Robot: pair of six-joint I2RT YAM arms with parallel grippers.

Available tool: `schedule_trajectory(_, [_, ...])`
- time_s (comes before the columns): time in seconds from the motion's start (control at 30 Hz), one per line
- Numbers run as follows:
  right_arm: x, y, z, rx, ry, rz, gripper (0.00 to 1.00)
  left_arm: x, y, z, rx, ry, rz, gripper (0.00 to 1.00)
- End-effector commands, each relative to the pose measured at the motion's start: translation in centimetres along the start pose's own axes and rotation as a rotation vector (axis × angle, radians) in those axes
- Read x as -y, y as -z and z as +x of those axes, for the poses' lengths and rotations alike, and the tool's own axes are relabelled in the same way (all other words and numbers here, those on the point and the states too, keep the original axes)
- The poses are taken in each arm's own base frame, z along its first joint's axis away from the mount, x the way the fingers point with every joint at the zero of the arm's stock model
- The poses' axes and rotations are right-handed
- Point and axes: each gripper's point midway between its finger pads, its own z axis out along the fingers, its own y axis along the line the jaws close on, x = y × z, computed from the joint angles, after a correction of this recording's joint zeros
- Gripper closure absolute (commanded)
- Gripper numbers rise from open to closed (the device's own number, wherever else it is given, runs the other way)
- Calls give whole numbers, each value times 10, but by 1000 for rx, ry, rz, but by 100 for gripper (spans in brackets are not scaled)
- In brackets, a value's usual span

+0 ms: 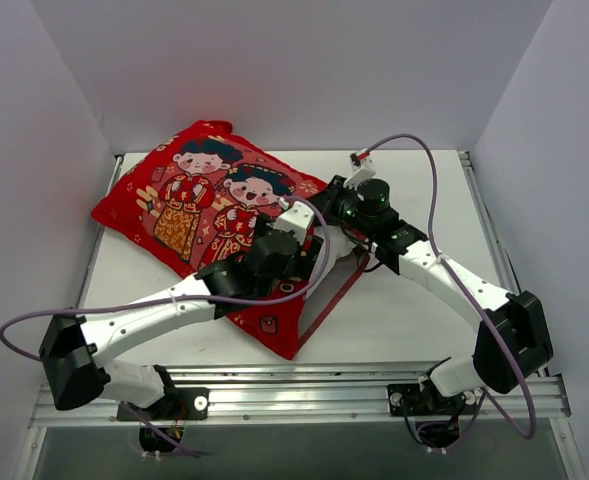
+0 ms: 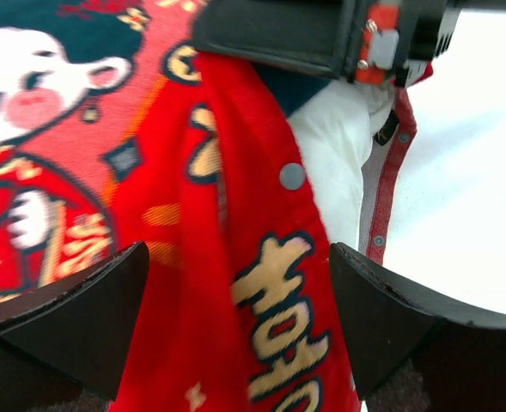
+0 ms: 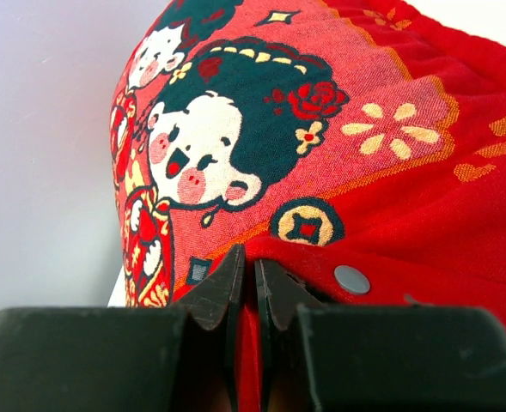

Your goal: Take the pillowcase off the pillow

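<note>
The pillowcase (image 1: pixel 199 205) lies slantwise on the far left part of the table (image 1: pixel 414 310), with one corner toward the far edge and another toward the near edge. The pillow (image 2: pixel 334 163) sits inside it, showing only at the opening on the right side, between the upper flap (image 2: pixel 227 215) and the lower hem (image 2: pixel 390 189). The left gripper (image 1: pixel 292 262) hangs over that flap, its fingers spread to either side of it. The right gripper (image 1: pixel 326 238) is just beside it on the right, pinching the flap's edge.
</note>
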Motion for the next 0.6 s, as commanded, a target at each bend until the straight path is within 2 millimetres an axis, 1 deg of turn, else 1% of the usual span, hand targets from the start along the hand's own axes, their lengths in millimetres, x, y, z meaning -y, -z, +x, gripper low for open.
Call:
schedule_trajectory(0.0, [-31,3,-31,87,46,-57,100,21,-12,-32,87,65,23,6])
schedule_trajectory(0.07, [-32,3,-30,80,46,-55,100,26,-17,-35,93,74,16,6])
schedule_trajectory(0.1, [-34,3,-31,81,47,-58,100,27,-23,-31,84,70,-8,6])
schedule_trajectory(0.17, [-35,4,-32,84,48,-58,100,28,-30,-30,86,82,-34,6])
schedule_trajectory(0.27, [-37,5,-33,88,51,-57,100,27,-37,-29,92,93,-66,6])
schedule_trajectory(0.3, [-37,5,-32,87,51,-56,100,23,-39,-28,93,98,-96,6])
schedule_trajectory(0.33, [-38,6,-35,92,51,-57,100,21,-41,-25,90,99,-118,6])
schedule_trajectory(0.37, [-38,6,-35,93,51,-56,100,19,-45,-18,74,88,-141,6])
schedule_trajectory(0.4, [-40,7,-36,96,52,-60,100,11,-45,-16,75,103,-191,6])
schedule_trajectory(0.47, [-41,8,-38,102,52,-57,100,3,-47,-1,48,104,-246,6])
schedule_trajectory(0.57, [-40,10,-40,106,56,-52,100,-2,-47,11,29,115,-281,6])
